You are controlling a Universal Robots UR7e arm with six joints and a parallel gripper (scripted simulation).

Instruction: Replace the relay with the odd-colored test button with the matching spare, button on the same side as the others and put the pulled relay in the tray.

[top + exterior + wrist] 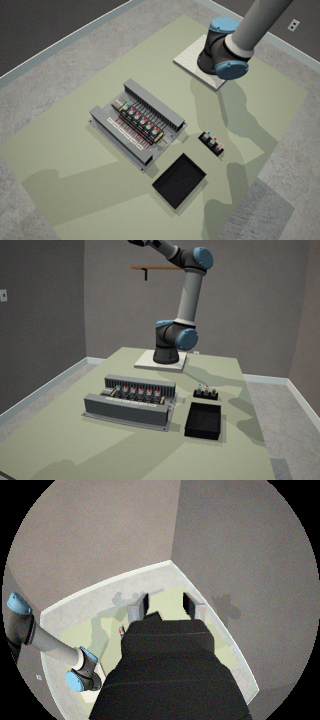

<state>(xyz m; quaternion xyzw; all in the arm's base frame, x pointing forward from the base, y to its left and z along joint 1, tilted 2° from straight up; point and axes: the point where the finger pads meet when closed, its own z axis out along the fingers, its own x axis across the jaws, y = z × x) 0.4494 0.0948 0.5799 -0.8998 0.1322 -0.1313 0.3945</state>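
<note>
A row of several relays sits on the grey panel (138,124) between two slotted ducts. The relay at the far left end has a green button (127,105); it also shows in the exterior view (118,386). The others have red buttons (144,118). A black holder (211,143) carries three spares with blue (208,133), red (215,138) and orange (218,147) buttons. The black tray (178,180) is empty. My gripper (165,599) shows only in the wrist view, open and empty, high above the table and far from the parts.
The arm's base (216,58) stands on a pale plate (199,64) behind the panel. A small grey terminal block (117,104) sits beside the green-button relay. White labels (125,134) run along the front duct. The tray lies in front of the spare holder (205,394).
</note>
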